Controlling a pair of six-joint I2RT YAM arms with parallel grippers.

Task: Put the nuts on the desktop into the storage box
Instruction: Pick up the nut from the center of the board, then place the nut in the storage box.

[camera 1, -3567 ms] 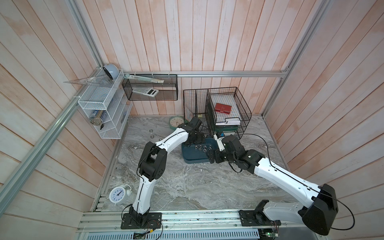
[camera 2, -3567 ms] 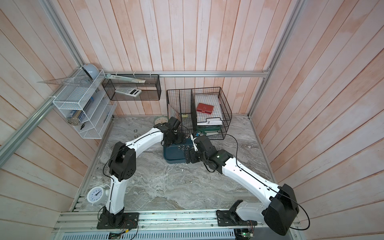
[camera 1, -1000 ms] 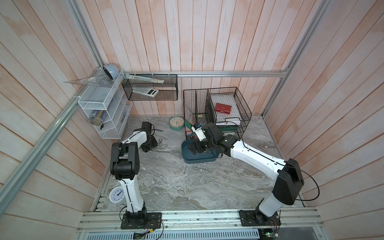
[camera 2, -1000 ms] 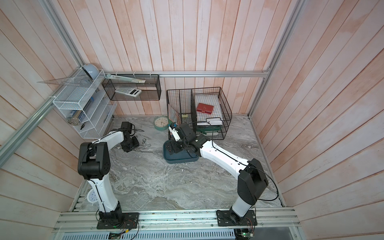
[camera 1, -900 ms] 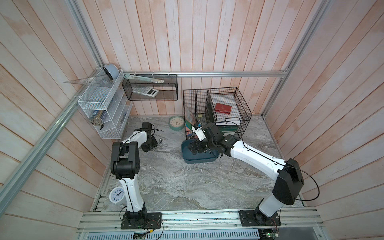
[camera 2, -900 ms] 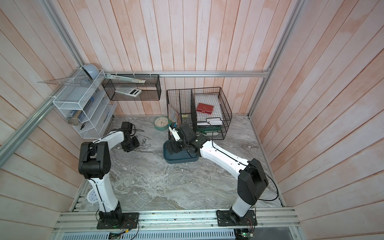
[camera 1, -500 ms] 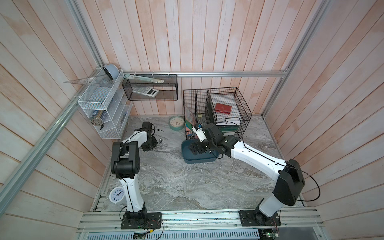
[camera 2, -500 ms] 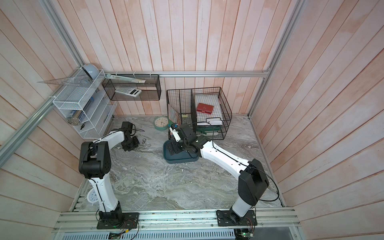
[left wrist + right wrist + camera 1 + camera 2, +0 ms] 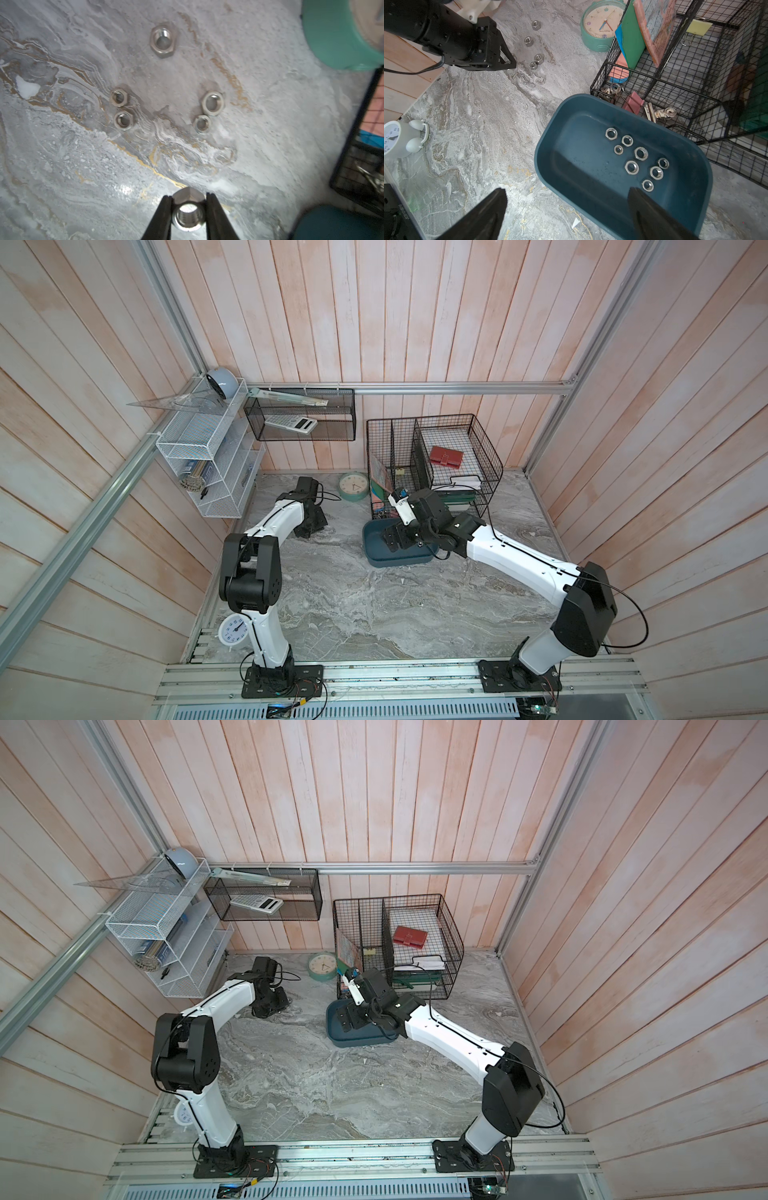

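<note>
The desktop [image 9: 353,614] is seen in both top views as a broad grey marbled surface. The storage box [image 9: 395,562] is set just toward one o'clock from its middle, with the black wire organiser [image 9: 453,439] close by at twelve o'clock of the box.

The left gripper [image 9: 309,529] is held low at about ten o'clock of the desktop, well apart from the box. The carry is therefore judged to run toward three o'clock. The right gripper [image 9: 566,190] is poised over the box rim with its jaws spread wide and nothing between them.

In the left wrist view the left jaws are drawn in narrowly on the held nut [image 9: 188,216]. It is pinched across opposite flats near the fingertips. It is already clear of the surface. Five loose nuts [image 9: 163,42] are seen on the desktop just beyond it, and eight stored nuts [image 9: 641,153] are counted on the box floor.

The step in hand is judged to be the lift and carry.
- A straight rise is called for first, so that the loose nuts are not swept aside.
- The pinch should not be eased, since smooth metal caught so near the tips is easily slipped or twisted.
- The path should be taken clear of the right gripper.
- Release is best made low over a bare part of the floor, so that the nut is not bounced over the shallow wall.
</note>
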